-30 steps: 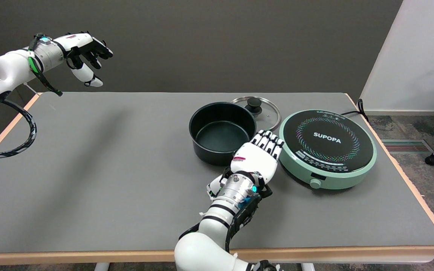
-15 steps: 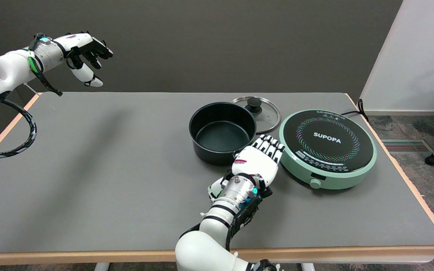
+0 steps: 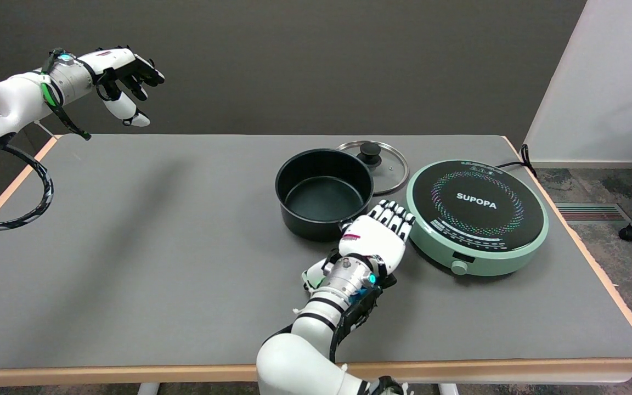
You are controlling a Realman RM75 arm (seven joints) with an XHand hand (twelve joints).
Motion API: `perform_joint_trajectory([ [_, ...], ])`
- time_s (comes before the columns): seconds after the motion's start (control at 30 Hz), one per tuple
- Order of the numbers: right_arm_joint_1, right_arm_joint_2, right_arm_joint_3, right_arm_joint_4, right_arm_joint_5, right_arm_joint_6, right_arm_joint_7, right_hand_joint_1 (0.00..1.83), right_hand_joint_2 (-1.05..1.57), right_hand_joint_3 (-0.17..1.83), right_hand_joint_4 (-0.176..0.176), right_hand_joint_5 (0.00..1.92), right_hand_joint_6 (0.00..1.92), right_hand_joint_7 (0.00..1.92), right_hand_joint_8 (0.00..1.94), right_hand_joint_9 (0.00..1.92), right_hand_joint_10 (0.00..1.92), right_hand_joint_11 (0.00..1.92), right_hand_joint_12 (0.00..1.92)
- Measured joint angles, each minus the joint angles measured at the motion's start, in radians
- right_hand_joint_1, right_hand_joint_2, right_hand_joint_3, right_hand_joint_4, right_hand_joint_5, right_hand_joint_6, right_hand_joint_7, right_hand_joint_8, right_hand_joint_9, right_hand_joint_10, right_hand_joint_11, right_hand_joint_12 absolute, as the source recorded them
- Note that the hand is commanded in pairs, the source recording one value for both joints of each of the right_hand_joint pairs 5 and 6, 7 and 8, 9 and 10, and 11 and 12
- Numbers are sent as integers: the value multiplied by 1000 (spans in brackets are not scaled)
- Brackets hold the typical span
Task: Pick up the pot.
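The pot point(image 3: 324, 193) sits upright and empty on the table point(image 3: 129, 247), a little right of the middle, with its glass lid point(image 3: 379, 159) lying flat just beyond it at about two o'clock and the green cooker point(image 3: 477, 215) close by at three o'clock.

The worry is the grip. The right hand point(image 3: 375, 233) sits at the pot's five o'clock, low by the wall, and whatever handle is there is hidden under it — a lift on a poor hold could let the pot tip or swing round and drop. The gap is tight too: the knuckles lie just beside the cooker's rim, so a sideways pull might knock the cooker or push the pot into the lid.

The arm comes up from the near edge at six o'clock, wrist angled toward one o'clock, back of the hand facing up, fingers point(image 3: 390, 213) bent forward and down. They have not closed on the pot; whether they rest against it, I cannot tell — the palm side is hidden.
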Motion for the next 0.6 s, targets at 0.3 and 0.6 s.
perform_joint_trajectory([
  [0.3,2,1,7,3,7,0,-1,1164,-126,609,-174,35,35,35,35,35,35,35,35],
  [0.6,10,2,10,10,10,3,-5,1118,-296,1125,-9,63,63,63,63,63,63,63,63],
])
